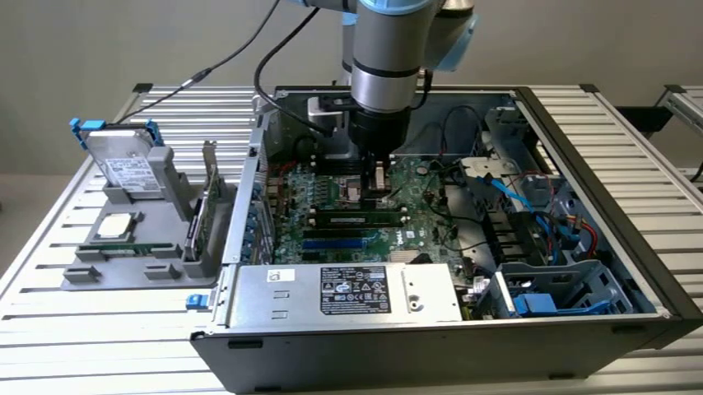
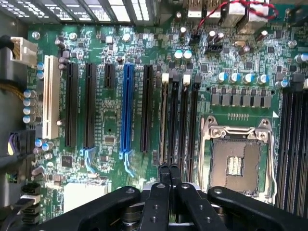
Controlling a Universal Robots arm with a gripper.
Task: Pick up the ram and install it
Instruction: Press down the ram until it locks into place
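The pincer point(image 2: 169, 174) is pinched together with nothing in it, parked right above the ram point(image 1: 354, 220) sitting in its slot, probably to press it home.

We're looking at soft, even light from above in the exterior view, with the case point(image 1: 615, 271) interior falling into shade under the arm point(image 1: 384, 74) and a pale sheen on the power supply point(image 1: 341, 292). Up close on the wrist view, the motherboard point(image 2: 110, 120) is bright and fairly crisp, while the gripper point(image 2: 168, 175) blurs dark in the foreground.
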